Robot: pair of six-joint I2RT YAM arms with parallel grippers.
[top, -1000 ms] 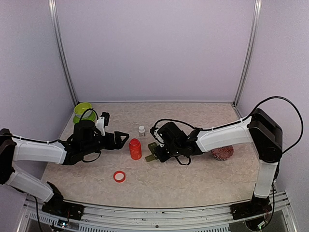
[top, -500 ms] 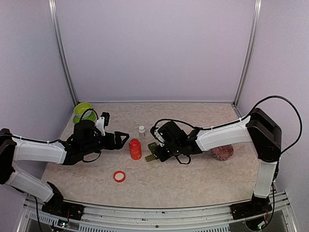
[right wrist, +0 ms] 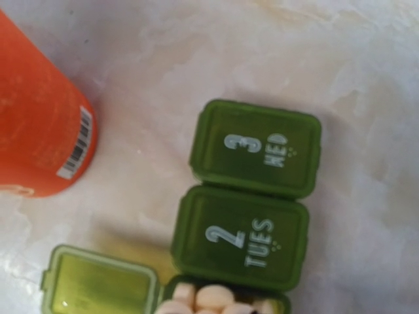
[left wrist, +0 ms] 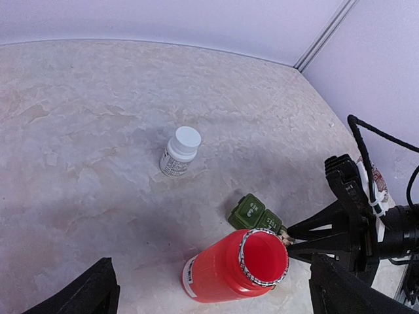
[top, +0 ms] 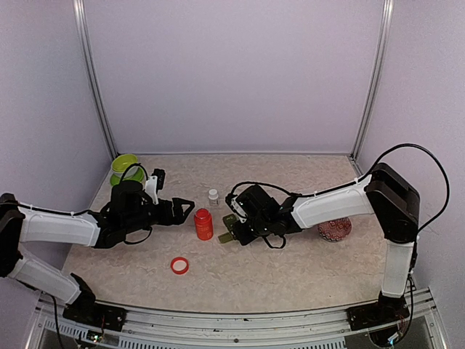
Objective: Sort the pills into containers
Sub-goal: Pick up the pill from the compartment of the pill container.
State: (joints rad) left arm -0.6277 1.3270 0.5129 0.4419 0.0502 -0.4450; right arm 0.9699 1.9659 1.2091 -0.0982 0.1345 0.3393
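The containers (right wrist: pixel 240 237) are three joined dark green boxes. "3 WED" (right wrist: pixel 256 147) and "2 TUES" are closed. The third box (right wrist: pixel 216 302) is open, its lid (right wrist: pixel 101 286) flipped aside, with several pale pills in it. They also show in the left wrist view (left wrist: pixel 255 214) and the top view (top: pixel 228 222). My right gripper (top: pixel 231 233) hovers right at the open box; its fingers (left wrist: pixel 314 230) point at it, and their gap is unclear. An open red bottle (top: pixel 204 224) stands beside the boxes. My left gripper (top: pixel 187 209) is open and empty, just left of the bottle (left wrist: pixel 239 265).
A small white capped bottle (top: pixel 213 195) stands behind the red one. A red cap (top: pixel 179 265) lies near the front. A lime-green bowl (top: pixel 125 167) sits at the back left. A red patterned object (top: pixel 334 230) lies under the right arm.
Nearly nothing: the right arm's shoulder end has shifted slightly left. Both grippers and all objects stay where they were.
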